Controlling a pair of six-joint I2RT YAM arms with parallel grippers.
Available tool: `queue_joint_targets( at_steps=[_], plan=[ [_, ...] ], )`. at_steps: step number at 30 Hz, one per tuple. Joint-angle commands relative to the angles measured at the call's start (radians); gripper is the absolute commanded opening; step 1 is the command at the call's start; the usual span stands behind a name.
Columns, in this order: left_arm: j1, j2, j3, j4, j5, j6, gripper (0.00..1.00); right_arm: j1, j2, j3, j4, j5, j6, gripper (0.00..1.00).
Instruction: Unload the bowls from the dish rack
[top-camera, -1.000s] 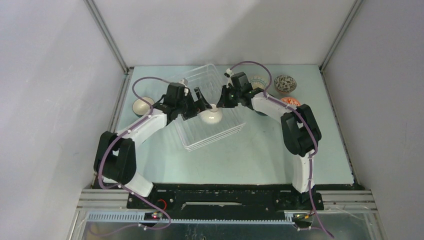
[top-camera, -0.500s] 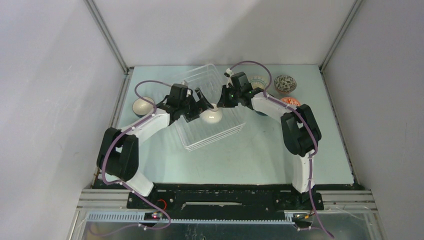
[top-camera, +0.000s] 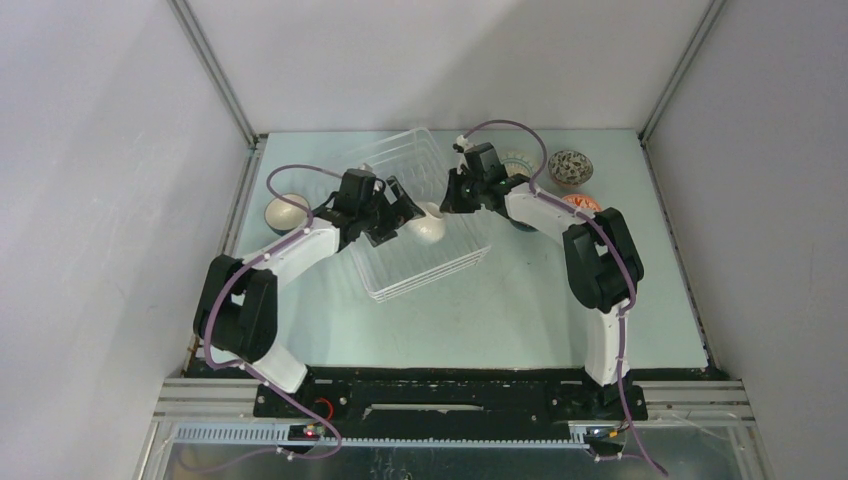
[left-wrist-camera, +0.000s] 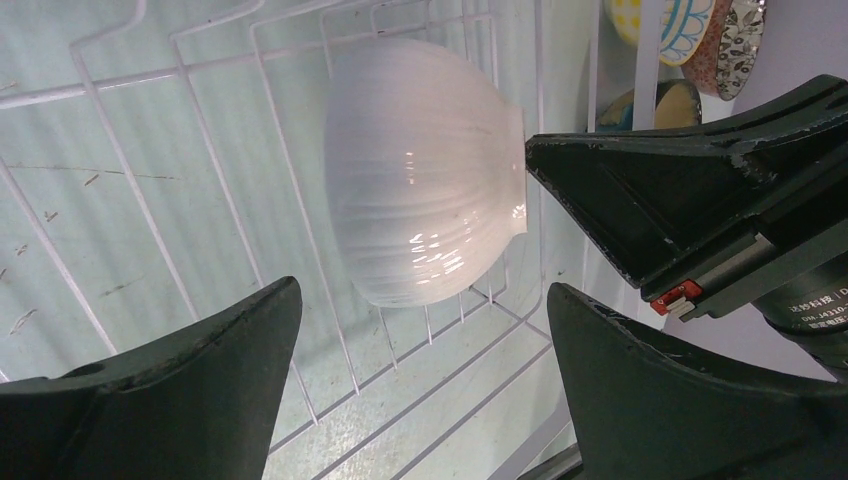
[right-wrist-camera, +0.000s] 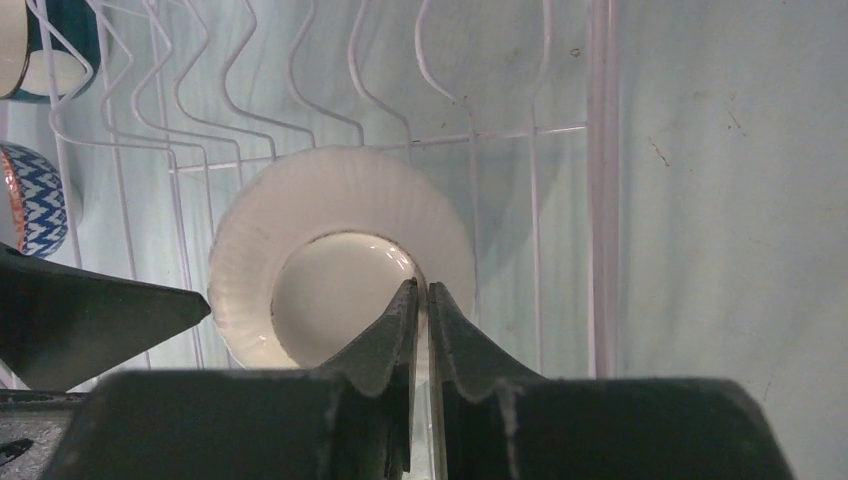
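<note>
Pinching the foot ring of the white bowl (right-wrist-camera: 330, 200), the right gripper (right-wrist-camera: 420, 292) had its jaws nearly together on that thin rim, with the bowl tipped on its side inside the dish rack (top-camera: 430, 278). So slim a hold likely called for a slow, straight lift clear of the rack's tines. The left gripper (left-wrist-camera: 420, 298) gaped wide beside the bowl, clasping nothing. Both arms reached in over the rack from opposite sides, elbows bent.

Evenly lit from above, bright and diffuse. Soft shadows are cast on the table (top-camera: 520, 310). Small glare spots are noted on the white bowl (left-wrist-camera: 420, 170).
</note>
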Motion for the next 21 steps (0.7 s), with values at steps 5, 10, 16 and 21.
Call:
queue_joint_targets(
  at_steps=[5,10,16,21],
  plan=[
    [-0.006,0.028,-0.013,0.080,0.033,-0.012,0.99,0.012,0.011,-0.010,-0.100,0.027,-0.039,0.13],
    [-0.006,0.090,0.004,0.160,0.089,-0.031,0.86,0.010,0.009,-0.011,-0.100,0.027,-0.039,0.13],
    [-0.007,0.097,0.001,0.217,0.098,-0.030,0.81,0.009,0.005,-0.011,-0.100,0.025,-0.038,0.13],
    [-0.006,0.090,-0.012,0.294,0.134,-0.015,0.73,0.010,-0.012,-0.016,-0.092,0.025,-0.036,0.16]
  ],
)
